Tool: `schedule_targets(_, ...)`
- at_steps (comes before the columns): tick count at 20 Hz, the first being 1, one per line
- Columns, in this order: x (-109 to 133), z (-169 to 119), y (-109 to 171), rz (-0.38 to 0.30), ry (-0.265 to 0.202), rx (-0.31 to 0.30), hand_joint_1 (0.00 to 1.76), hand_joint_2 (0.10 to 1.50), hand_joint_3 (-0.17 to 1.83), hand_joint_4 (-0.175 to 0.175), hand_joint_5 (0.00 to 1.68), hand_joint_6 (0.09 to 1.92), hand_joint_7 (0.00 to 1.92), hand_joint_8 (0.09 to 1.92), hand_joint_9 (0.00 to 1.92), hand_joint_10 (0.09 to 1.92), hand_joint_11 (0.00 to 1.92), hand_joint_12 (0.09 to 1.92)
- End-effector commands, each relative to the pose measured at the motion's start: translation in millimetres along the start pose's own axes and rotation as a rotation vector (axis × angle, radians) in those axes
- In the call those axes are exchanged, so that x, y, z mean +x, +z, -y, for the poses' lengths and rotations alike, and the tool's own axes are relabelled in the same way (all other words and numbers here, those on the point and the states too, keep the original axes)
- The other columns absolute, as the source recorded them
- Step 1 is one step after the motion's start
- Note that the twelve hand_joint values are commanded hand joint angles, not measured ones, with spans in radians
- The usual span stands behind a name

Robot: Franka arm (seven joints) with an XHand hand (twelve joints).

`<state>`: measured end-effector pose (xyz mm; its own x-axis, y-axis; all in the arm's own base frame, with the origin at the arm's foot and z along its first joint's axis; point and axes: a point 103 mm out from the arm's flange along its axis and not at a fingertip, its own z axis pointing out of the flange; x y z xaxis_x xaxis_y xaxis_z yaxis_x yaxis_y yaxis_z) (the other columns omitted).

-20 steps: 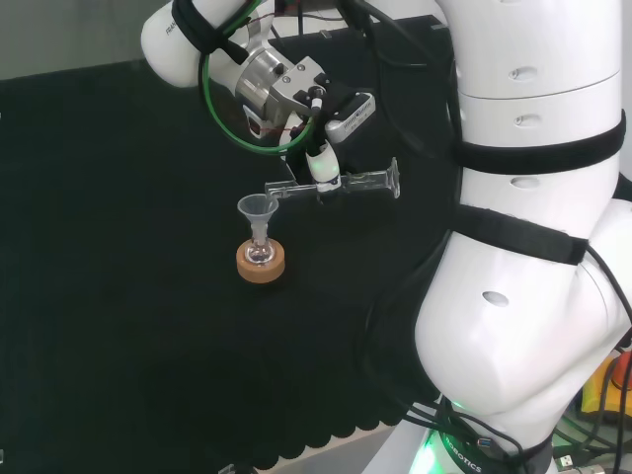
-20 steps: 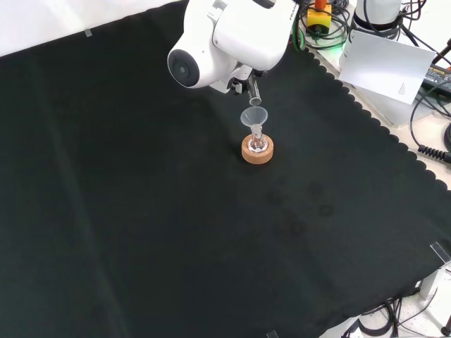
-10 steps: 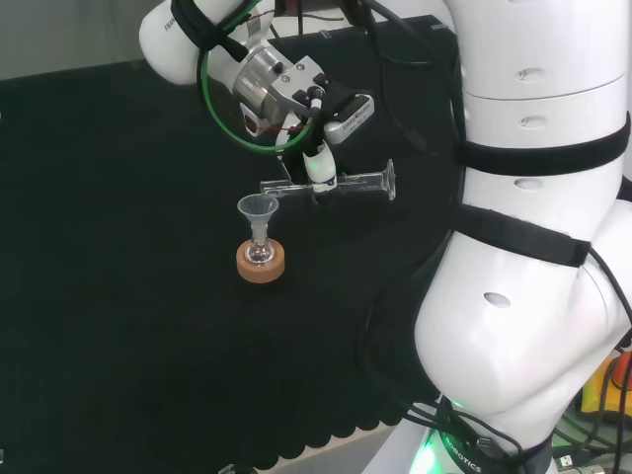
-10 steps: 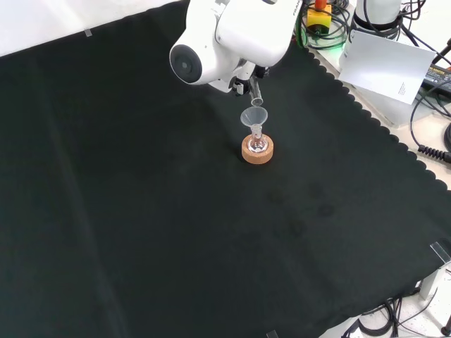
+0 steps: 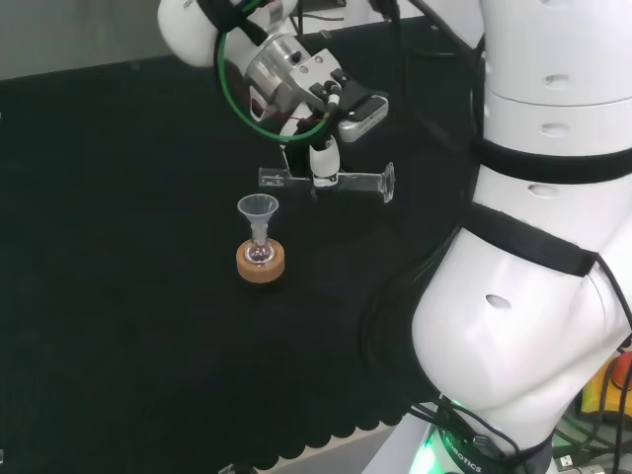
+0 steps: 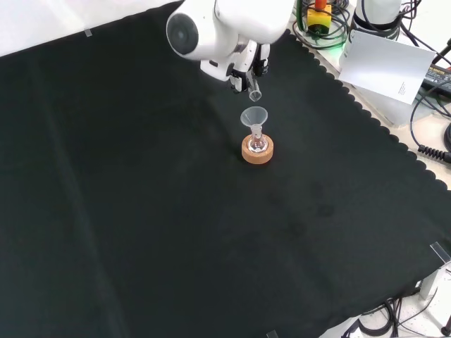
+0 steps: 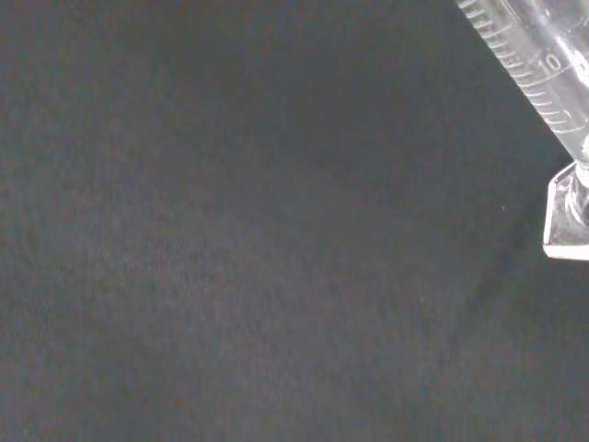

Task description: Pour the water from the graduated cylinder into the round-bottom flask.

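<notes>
Our hand (image 5: 324,158) has its fingers curled round the graduated cylinder (image 5: 326,180), which lies flat on its side in the air. Its mouth sits just above and a bit right of the funnel (image 5: 258,208) in the head view. We count one cylinder, one funnel, one round-bottom flask (image 5: 260,253) and one cork ring (image 5: 261,265).

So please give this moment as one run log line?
hand: shut on clear glass graduated cylinder, held level | clear funnel in round-bottom flask on cork ring | cylinder mouth above funnel, apart

The hand (image 5: 323,158) hangs above and right of the funnel (image 5: 257,210) in the head view, fingers pinching the graduated cylinder (image 5: 326,180).
</notes>
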<state>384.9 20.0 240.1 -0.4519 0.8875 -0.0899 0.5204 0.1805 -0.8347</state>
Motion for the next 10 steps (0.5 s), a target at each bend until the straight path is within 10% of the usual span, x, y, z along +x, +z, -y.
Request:
schedule_targets(1,-16,2,11,-0.076,-0.079,-0.165,1.25,1.15,0.0,-0.175,0.89,1.13,0.93,1.12,1.38,0.16,1.2,0.75)
schedule_targets(10,-33,-6,16,-0.146,-0.16,-0.32,1.25,1.15,0.0,-0.175,0.89,1.13,0.93,1.12,1.38,0.16,1.2,0.75)
